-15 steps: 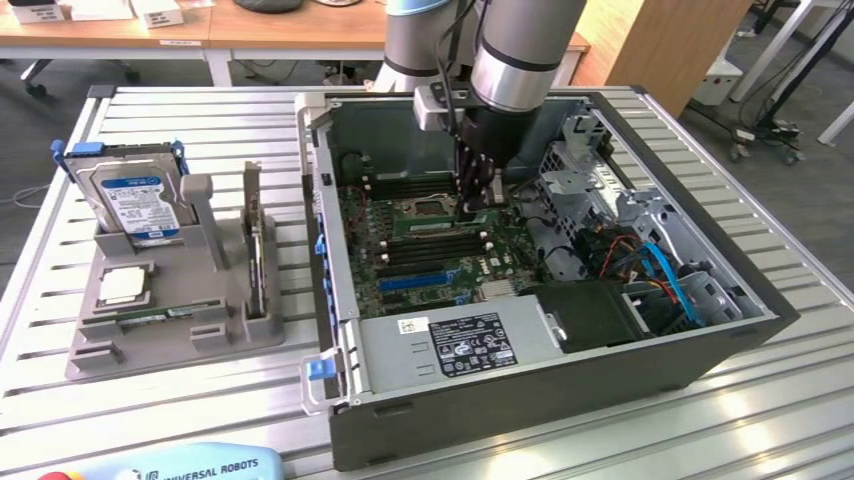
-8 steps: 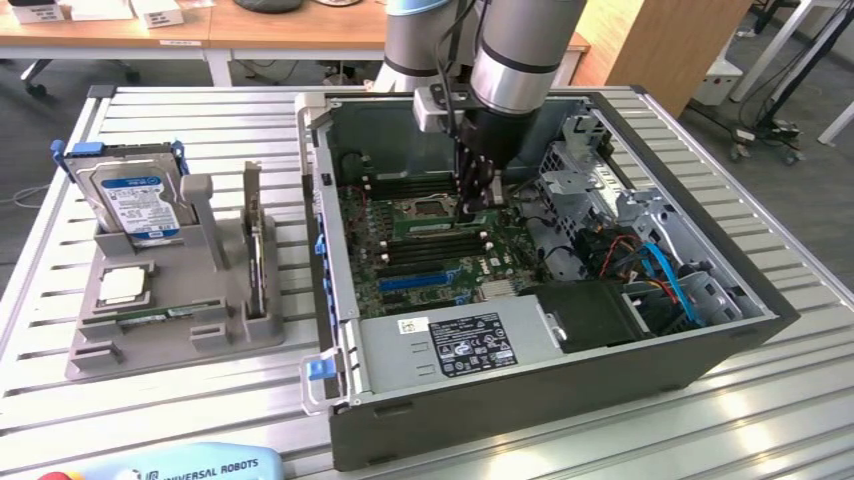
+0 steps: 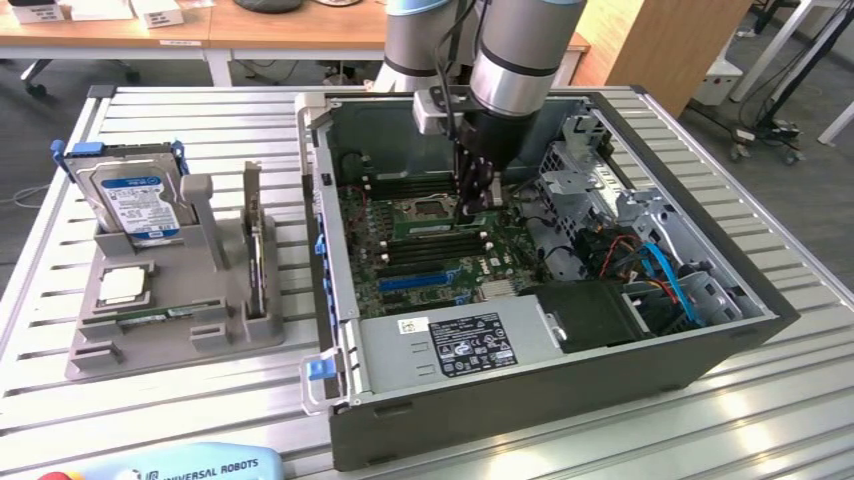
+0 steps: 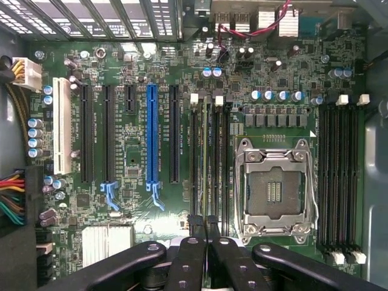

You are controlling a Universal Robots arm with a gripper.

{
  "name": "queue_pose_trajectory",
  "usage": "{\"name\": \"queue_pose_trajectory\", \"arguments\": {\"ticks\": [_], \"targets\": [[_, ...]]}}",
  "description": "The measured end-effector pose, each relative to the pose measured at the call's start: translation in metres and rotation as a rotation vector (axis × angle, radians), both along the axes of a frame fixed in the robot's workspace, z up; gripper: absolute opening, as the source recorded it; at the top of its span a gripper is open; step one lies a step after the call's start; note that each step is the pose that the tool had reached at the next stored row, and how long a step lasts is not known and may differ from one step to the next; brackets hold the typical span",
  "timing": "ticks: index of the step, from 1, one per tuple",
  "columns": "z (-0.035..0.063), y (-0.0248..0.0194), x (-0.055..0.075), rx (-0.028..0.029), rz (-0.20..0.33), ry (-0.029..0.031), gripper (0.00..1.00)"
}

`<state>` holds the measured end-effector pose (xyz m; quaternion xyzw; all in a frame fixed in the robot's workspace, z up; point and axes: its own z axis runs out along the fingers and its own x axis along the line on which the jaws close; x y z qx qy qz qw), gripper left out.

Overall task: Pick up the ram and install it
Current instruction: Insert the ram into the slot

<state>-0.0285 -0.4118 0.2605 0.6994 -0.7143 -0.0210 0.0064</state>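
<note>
We are seeing a slatted metal table [image 3: 174, 400] in a room with wooden desks [image 3: 267, 30]. In the middle of the open computer case [image 3: 534, 400], the pincer [image 3: 477, 207] is hanging pinched shut over the ram [image 3: 430, 228].

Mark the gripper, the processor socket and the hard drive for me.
gripper [image 4: 204, 222]: wrist view, between its fingertips.
processor socket [image 4: 274, 192]: wrist view, its open centre.
hard drive [image 3: 136, 203]: exterior view, its blue label.

Bright even light, soft shadows, mild glare
</note>
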Motion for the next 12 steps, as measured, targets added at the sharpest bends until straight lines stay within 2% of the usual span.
{"name": "queue_pose_trajectory", "arguments": {"ticks": [12], "targets": [[-0.0061, 0.0, 0.0, 0.0, 0.0, 0.0, 0.11]]}}
